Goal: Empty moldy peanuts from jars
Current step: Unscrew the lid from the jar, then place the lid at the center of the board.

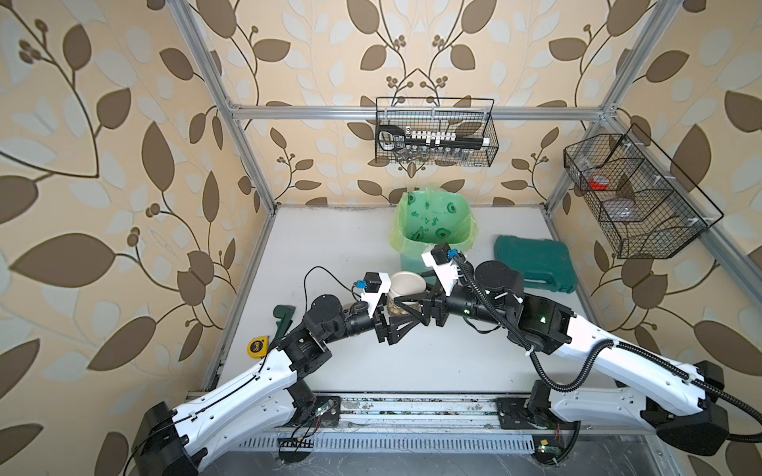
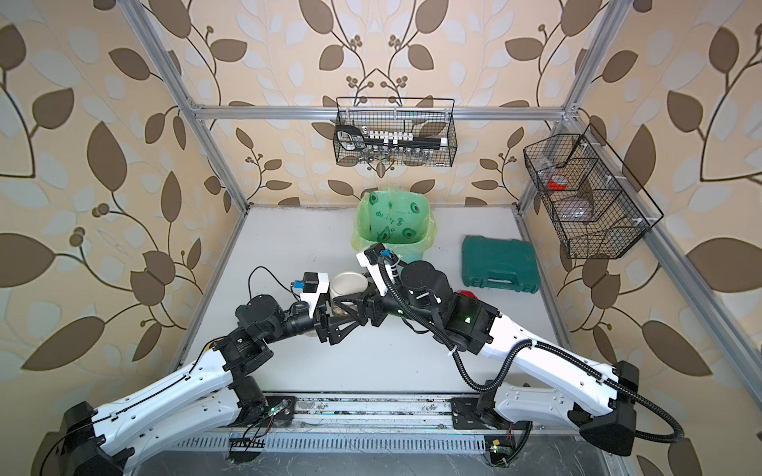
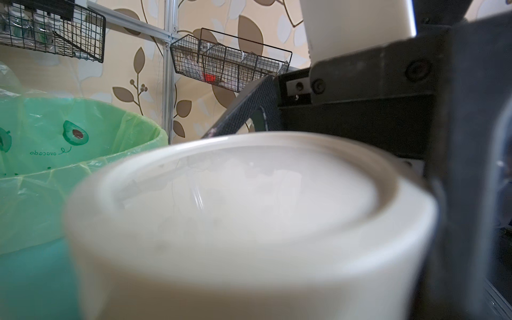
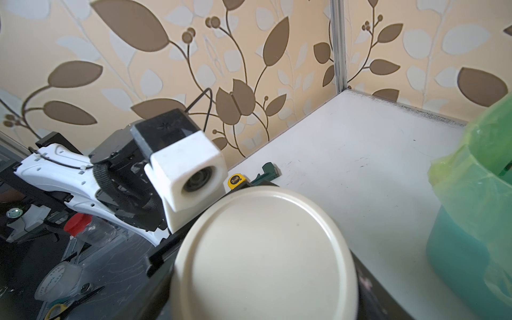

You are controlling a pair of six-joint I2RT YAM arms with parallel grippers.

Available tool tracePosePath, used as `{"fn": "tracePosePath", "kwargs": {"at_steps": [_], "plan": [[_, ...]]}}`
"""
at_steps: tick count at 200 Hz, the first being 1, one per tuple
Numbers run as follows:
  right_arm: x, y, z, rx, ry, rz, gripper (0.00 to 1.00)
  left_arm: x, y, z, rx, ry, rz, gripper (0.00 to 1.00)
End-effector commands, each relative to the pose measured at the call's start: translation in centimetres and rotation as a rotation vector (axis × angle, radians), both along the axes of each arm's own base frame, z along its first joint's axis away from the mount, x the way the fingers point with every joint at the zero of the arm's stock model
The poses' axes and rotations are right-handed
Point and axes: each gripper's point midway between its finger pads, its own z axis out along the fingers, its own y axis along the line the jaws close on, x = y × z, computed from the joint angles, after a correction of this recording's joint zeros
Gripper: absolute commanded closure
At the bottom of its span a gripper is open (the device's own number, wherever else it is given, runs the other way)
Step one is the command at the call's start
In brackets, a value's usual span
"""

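Observation:
A clear squat jar (image 1: 396,308) with a flat beige lid (image 1: 406,283) is held above the table's middle, in front of the bin. Moldy peanuts (image 2: 340,308) show through its glass. My left gripper (image 1: 406,313) is shut on the jar's body from the left. My right gripper (image 1: 412,294) reaches in from the right, its black fingers (image 4: 163,249) against the lid's (image 4: 266,249) rim on both sides. In the left wrist view the blurred lid (image 3: 249,199) hides that gripper's jaws. A red-capped clear jar (image 4: 83,228) lies low beside the left arm.
The mint-green bin (image 1: 412,261) with its green bag stands just behind the jar. A dark green tool case (image 1: 532,263) lies at the right. A yellow tape measure (image 1: 257,346) and a green tool (image 1: 284,315) sit at the left edge. Wire baskets (image 1: 435,136) (image 1: 635,198) hang on the walls.

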Motion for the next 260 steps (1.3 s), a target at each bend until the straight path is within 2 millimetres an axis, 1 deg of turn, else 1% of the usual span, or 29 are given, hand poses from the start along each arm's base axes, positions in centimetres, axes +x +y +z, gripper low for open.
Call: {"fn": "tracePosePath", "kwargs": {"at_steps": [1, 36, 52, 77, 95, 124, 153, 173, 200, 218, 243, 260], "plan": [[-1.3, -0.9, 3.5, 0.104, -0.055, 0.038, 0.5, -0.2, 0.3, 3.6, -0.073, -0.083, 0.006, 1.0], [-2.9, -1.7, 5.0, 0.149, -0.053, 0.125, 0.51, -0.5, 0.1, 3.4, -0.056, -0.081, -0.021, 1.0], [-3.3, -2.0, 5.6, 0.163, -0.047, 0.161, 0.51, -0.6, -0.2, 3.3, -0.047, -0.078, -0.035, 1.0], [-2.8, -3.0, 5.4, 0.146, -0.046, 0.128, 0.52, -0.5, -0.3, 3.2, -0.043, -0.07, -0.037, 1.0], [-1.9, -4.4, 4.8, 0.125, -0.051, 0.046, 0.51, -0.2, 0.1, 3.1, -0.033, -0.072, -0.005, 1.0], [-0.4, -7.1, 3.0, 0.065, -0.042, -0.115, 0.51, 0.5, 1.1, 3.0, -0.029, -0.088, 0.078, 1.0], [0.3, -9.8, 0.4, 0.028, -0.015, -0.244, 0.51, 1.6, 2.1, 2.2, -0.006, -0.104, 0.17, 1.0], [0.3, -11.9, -1.4, 0.03, -0.001, -0.329, 0.53, 2.3, 2.2, 1.8, 0.014, -0.106, 0.202, 1.0], [0.3, -15.1, -2.8, 0.037, 0.0, -0.444, 0.57, 2.5, 2.2, 1.5, 0.017, -0.104, 0.213, 1.0], [0.0, -16.7, -3.8, 0.037, 0.012, -0.494, 0.58, 2.7, 2.3, 1.3, 0.022, -0.104, 0.224, 1.0], [-0.3, -18.7, -6.4, 0.02, 0.04, -0.562, 0.58, 3.0, 2.5, 0.5, 0.046, -0.097, 0.244, 1.0], [-0.3, -20.0, -7.8, 0.023, 0.044, -0.617, 0.61, 3.0, 2.6, -0.1, 0.064, -0.084, 0.251, 1.0]]}}
